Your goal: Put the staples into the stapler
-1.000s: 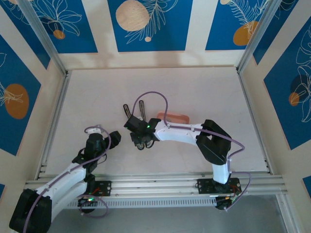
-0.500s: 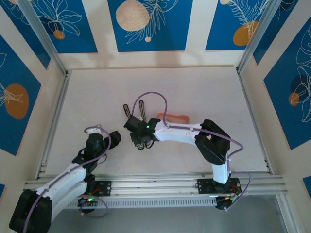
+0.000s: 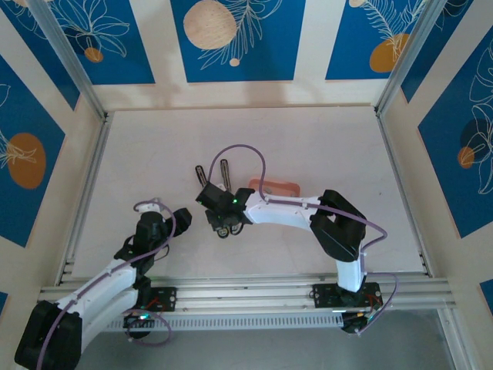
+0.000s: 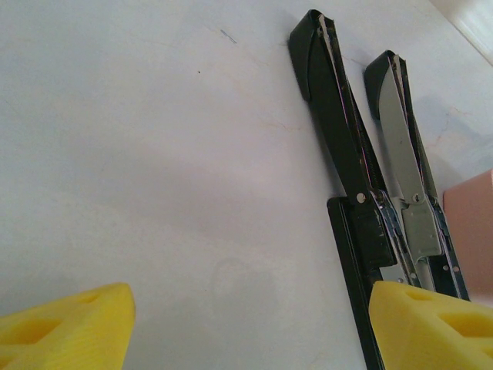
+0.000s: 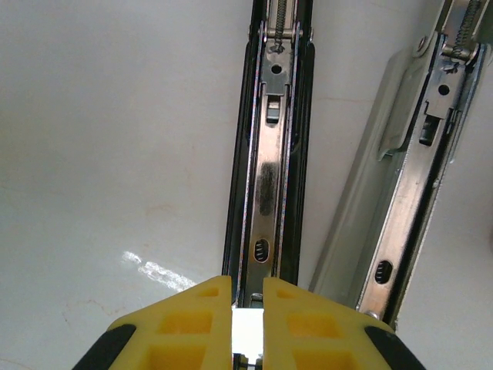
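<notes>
Working outward from the near edge, we noted the left gripper [image 4: 248, 327] spread wide above the table [image 4: 139, 154], the right gripper [image 5: 247, 304] pinched nearly shut over the metal channel of the stapler [image 5: 271, 169], which lay splayed open mid-table beside the pink tray [image 3: 276, 187].

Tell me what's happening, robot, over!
Left pincer open, near the stapler. Right pincer shut on what look like staples, lined up with the channel. Nothing blocking it. Over.

Stapler [image 4: 339, 131] showing black, silver; staples [image 5: 248, 327] gleaming pale; fingers [image 5: 185, 327] glowing yellow; tray [image 3: 279, 187] showing pink; walls [image 3: 262, 62] wearing blue leaf-print.
</notes>
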Available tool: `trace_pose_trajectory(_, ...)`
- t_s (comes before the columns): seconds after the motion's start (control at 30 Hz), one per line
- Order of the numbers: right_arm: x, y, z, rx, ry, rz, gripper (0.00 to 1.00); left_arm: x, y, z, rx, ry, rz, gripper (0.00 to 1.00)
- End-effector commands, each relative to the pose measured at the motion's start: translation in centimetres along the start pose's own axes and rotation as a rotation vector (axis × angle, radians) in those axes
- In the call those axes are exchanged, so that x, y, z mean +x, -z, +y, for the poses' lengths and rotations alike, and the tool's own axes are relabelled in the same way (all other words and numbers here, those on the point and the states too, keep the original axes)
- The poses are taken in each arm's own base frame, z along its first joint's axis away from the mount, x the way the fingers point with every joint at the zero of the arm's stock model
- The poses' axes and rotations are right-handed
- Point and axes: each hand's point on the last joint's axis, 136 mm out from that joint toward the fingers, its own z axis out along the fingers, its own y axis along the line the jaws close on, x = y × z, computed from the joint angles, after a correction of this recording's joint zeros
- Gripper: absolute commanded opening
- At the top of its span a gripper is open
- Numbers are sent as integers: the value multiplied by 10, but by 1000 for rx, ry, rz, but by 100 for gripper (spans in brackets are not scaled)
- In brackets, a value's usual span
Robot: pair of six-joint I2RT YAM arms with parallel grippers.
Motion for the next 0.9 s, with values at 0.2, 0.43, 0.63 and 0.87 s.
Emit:
trace_pose_trajectory(0.2,4,2,-2,13,17,-1,13,0,1,5,-12,-10,-3,80)
trace_pose_trajectory(0.43,8,-2,-2,14,20,12,13,0,1,5,-13,-11,-3,80)
trace_pose_trajectory(0.63,10,-3,-3,20,17,17,13,0,1,5,-13,-12,-4,80)
trace_pose_trajectory(0.87,14,-6,-3,25,22,29,13,-1,1,4,-12,-13,-6,80)
